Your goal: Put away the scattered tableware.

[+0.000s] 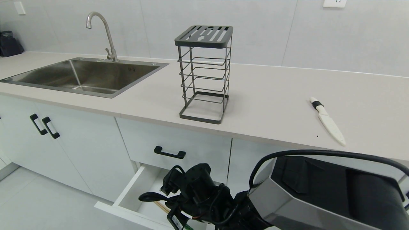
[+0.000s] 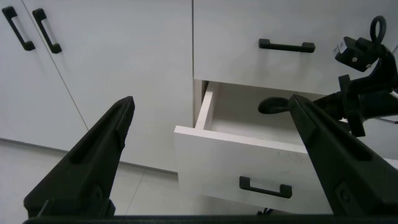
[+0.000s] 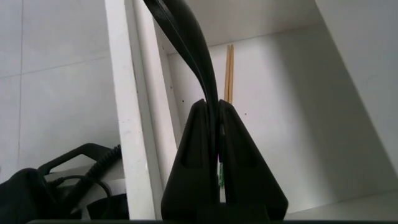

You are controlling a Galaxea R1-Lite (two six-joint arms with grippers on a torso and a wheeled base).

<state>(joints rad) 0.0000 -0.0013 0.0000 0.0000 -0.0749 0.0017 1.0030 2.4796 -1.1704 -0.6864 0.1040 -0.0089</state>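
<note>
Right gripper (image 3: 213, 109): fingers pressed together on a thin handle, over the open drawer.
Black utensil (image 3: 180, 37): curved handle clamped between the fingers, its far end cut off by the frame.
Drawer (image 3: 127, 93): white, pulled open.
Chopsticks (image 3: 229, 71): wooden pair lying side by side on the drawer bottom, partly behind the gripper.
Floor tiles (image 3: 56, 81): pale, outside the drawer wall.
Black cable (image 3: 81, 158): looped outside the drawer.
</note>
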